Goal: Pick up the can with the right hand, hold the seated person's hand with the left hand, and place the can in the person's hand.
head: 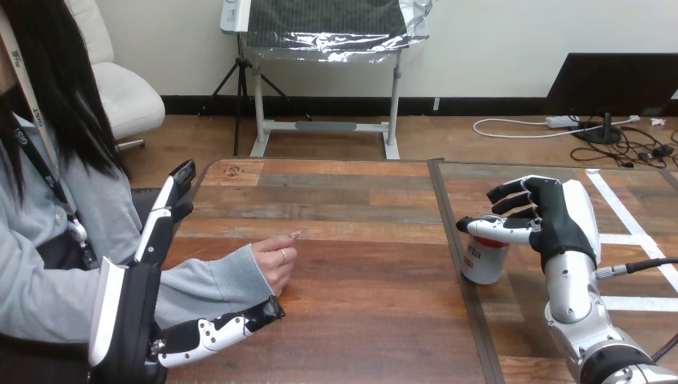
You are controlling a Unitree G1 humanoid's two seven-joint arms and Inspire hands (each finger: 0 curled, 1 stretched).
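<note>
The can is white with a red band near its top. Right beside it, the right robot hand is black with white shells. The left robot hand, far to the can's left, is coloured the same. Under the can, the desk shows wood planks in mixed browns, with white tape lines to the can's right.

The tabletop is matt plank wood; the can looks smooth; the right robot hand is glossy plastic, its forearm silvery metal.

The right robot hand has its thumb across the can, hiding part of its top. The left robot hand covers part of the person's forearm; whether its thumb touches the sleeve cannot be told. The palm of the person's hand is hidden.
</note>
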